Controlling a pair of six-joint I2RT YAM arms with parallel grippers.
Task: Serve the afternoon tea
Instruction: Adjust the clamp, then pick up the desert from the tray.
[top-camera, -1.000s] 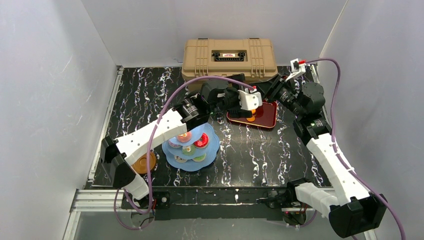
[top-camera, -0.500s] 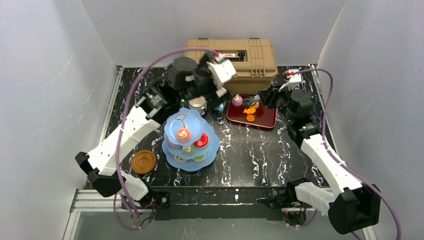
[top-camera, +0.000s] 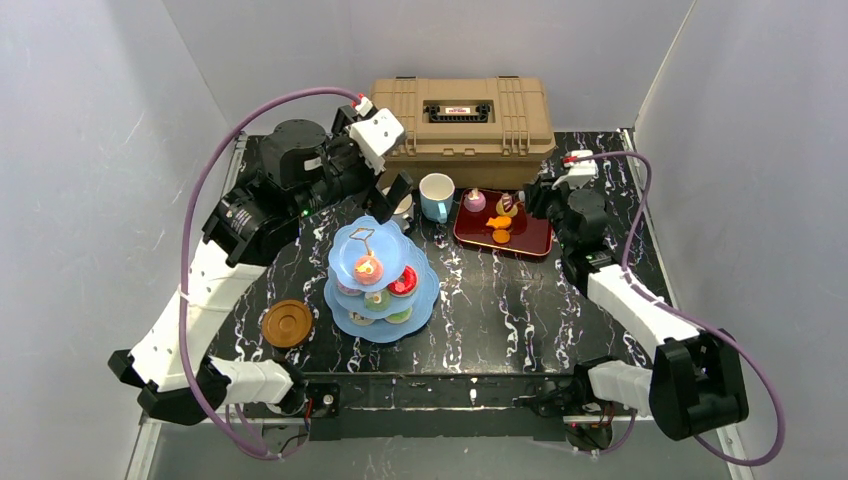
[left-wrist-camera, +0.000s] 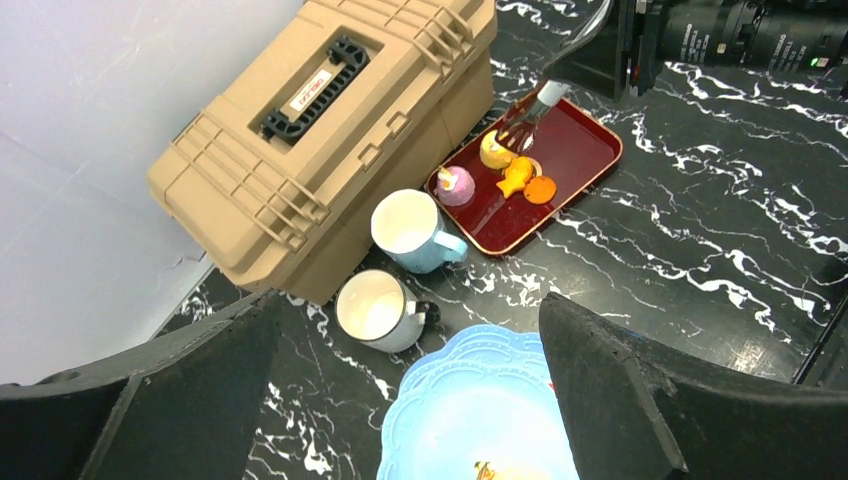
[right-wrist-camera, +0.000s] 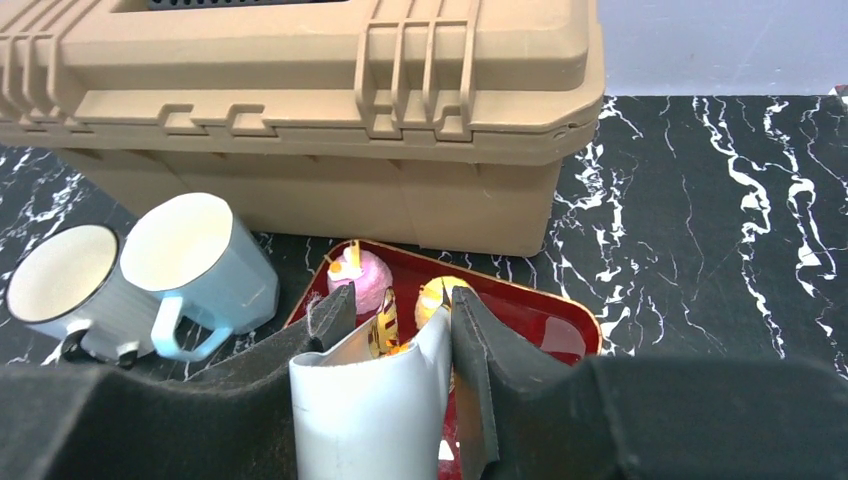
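Toolbox (left-wrist-camera: 400, 120) label (left-wrist-camera: 313, 92) illegible; no other txt readable.

Toolbox (top-camera: 462, 115) and tray (top-camera: 531, 240) on the black counter (top-camera: 500, 300)
The tan toolbox is shut; the dark-red tray lies just beside its front, metal tongs (left-wrist-camera: 532, 106) tilted over it.

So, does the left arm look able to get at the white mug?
Probably yes: the left gripper hangs open above the white mug, nothing over it, though the light-blue mug and toolbox crowd it.
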